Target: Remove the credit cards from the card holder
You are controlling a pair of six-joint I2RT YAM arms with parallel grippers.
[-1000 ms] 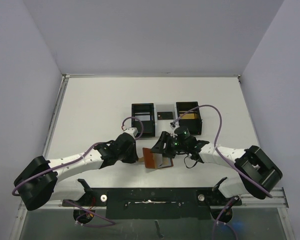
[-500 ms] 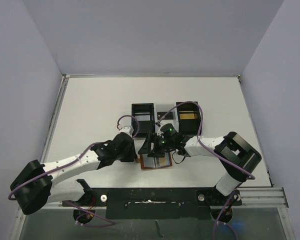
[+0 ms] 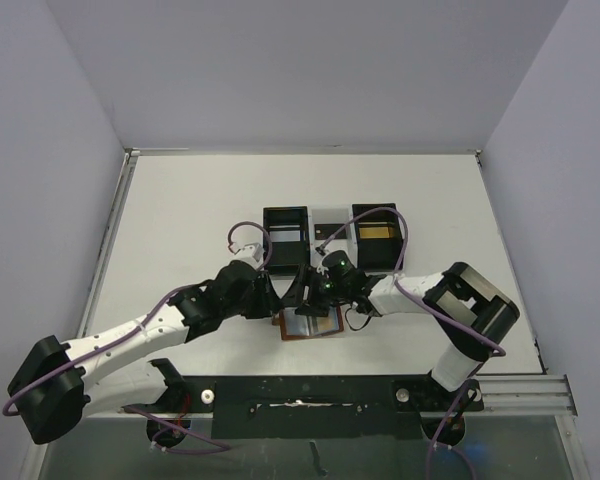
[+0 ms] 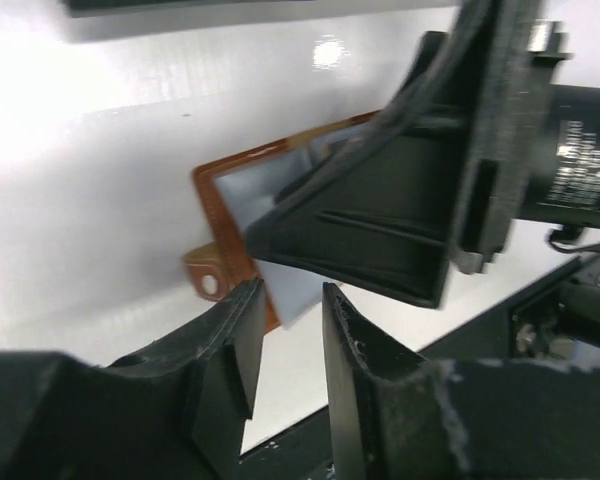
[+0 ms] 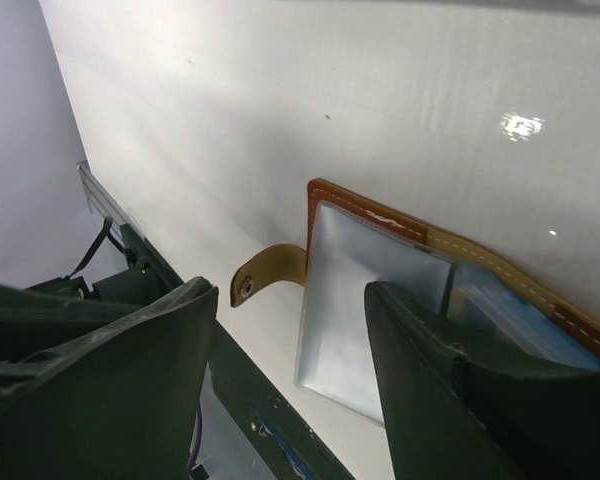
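Note:
The card holder lies open and flat near the table's front edge, blue-grey inside up. It also shows in the left wrist view and the right wrist view, snap tab pointing left. My right gripper is open wide over its left half; one finger sits over the inner pockets. My left gripper is open with a narrow gap above the wallet's far-left corner, holding nothing. One gold credit card lies in the tray's right compartment. Cards in the pockets are not clearly visible.
The black-and-white three-compartment tray stands just behind the wallet, with a small black card in its middle section. The dark front rail runs close below the wallet. My two grippers are nearly touching.
The wallet's left leaf, tilted up a second ago, now lies flat and open. My right gripper moved left over it. My left gripper opened slightly and rose at its left edge.

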